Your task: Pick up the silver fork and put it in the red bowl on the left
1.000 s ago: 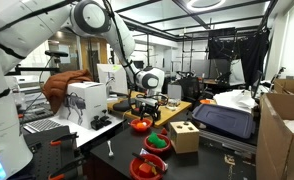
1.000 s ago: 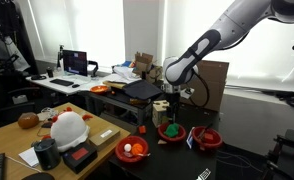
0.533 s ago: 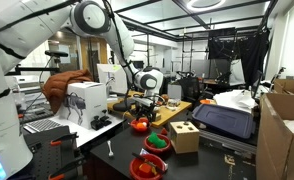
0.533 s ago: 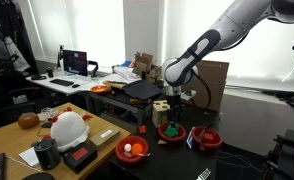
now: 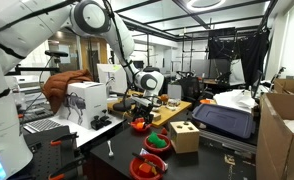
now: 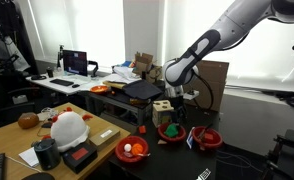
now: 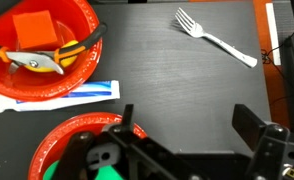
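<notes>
Black lab table (image 7: 157, 70): silver fork (image 7: 217, 38) lies flat near one edge, well apart from the red bowl (image 7: 75, 22).
Gripper (image 7: 182, 115): fingers spread wide, empty, hovering over a green-filled bowl (image 7: 59, 138).
Best approach: centre on the fork's handle, jaws across it.

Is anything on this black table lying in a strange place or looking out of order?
Pliers lie in a red bowl beside an orange block, odd for a bowl. A toothpaste tube lies just beside it. The silver fork lies loose, undamaged.
</notes>
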Controlling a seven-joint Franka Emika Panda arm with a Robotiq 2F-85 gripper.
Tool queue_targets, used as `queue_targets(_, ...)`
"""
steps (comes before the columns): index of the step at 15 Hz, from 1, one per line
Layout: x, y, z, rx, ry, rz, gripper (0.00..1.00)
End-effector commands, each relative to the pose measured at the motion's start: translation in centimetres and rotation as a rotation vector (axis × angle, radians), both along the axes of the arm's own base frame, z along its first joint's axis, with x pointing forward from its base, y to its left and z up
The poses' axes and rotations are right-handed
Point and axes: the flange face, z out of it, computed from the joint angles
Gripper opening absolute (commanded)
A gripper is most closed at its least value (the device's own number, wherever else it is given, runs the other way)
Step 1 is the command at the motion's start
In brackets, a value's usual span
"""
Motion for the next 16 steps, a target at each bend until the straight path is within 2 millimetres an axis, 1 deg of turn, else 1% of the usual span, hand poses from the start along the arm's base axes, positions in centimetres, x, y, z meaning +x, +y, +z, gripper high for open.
queue_targets(1,-0.9,0.3,0.8,0.015,0.06,-0.009,1.0)
queue_targets(3,-1.0,0.4,1.1,0.019,0.057,0.011,1.0)
queue_targets(4,-0.5,0.2,1.6,0.01,0.035,0.008,1.0)
queue_targets(5,-0.5,0.4,0.0,0.007,0.042,0.005,1.0)
queue_targets(9,-0.2,0.3,0.5,0.007,0.033,0.005,1.0)
queue_targets(16,-0.2,0.3,0.5,0.007,0.033,0.005,1.0)
